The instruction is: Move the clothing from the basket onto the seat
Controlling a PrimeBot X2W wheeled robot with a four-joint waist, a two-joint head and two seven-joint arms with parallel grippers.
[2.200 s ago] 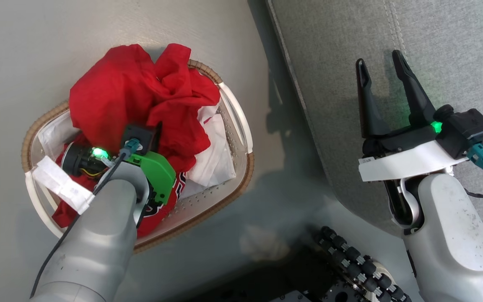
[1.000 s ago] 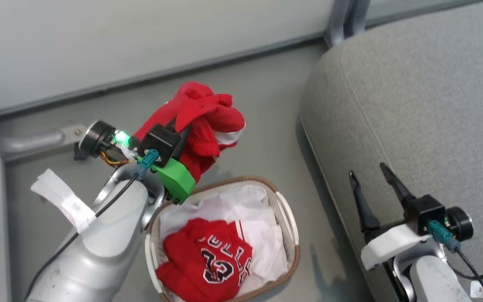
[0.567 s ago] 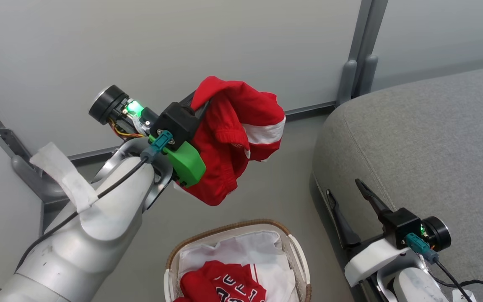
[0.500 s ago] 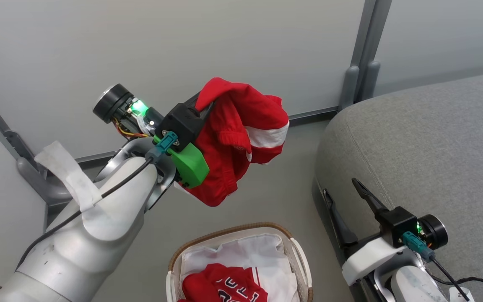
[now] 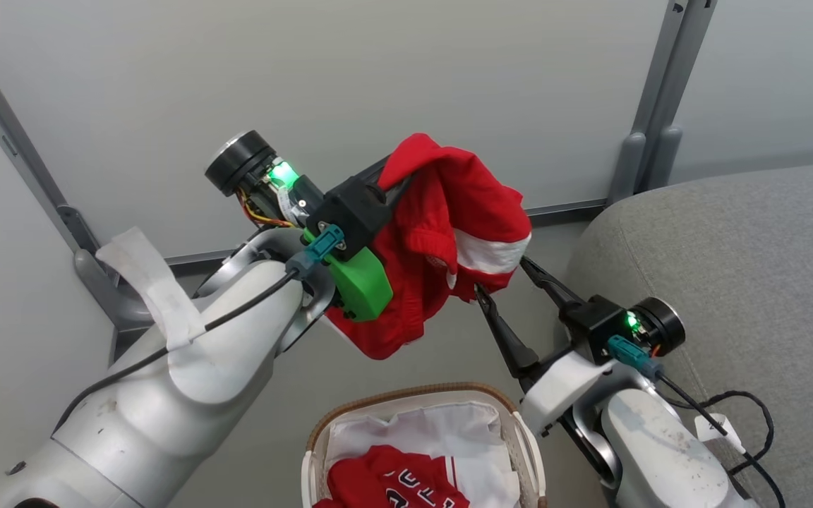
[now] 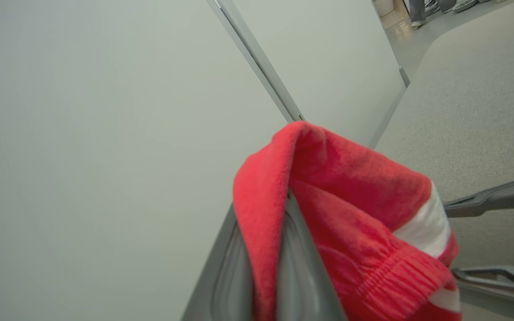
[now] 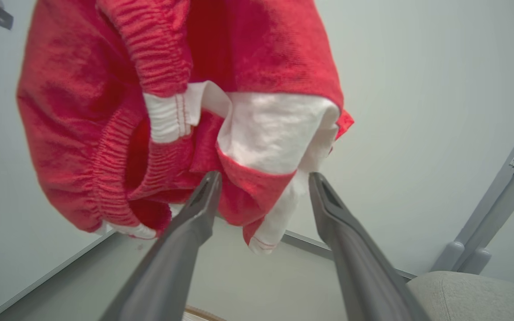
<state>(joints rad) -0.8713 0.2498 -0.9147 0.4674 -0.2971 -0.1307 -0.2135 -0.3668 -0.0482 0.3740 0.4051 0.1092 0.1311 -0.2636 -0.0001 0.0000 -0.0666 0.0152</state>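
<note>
Jersey (image 5: 392, 483) lettering cut off, not readable.

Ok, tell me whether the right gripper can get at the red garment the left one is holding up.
Probably yes. The right gripper is open, its fingers either side of the red garment's hanging white-trimmed fold, with nothing between them and the cloth.

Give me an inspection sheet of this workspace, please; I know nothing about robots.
Surface: grey floor under the basket.
Job's things: white-banded red garment held aloft; jersey lying in the basket on white clothing; seat at right, no clothing seen on it.
Clutter: nothing seen.
Grippers: left gripper shut on the white-banded red garment; right gripper open, its fingers either side of the hanging hem.
Cables: black cable along the left forearm; looped cable beside the right arm.
Surroundings: pale wall panels, grey posts.
</note>
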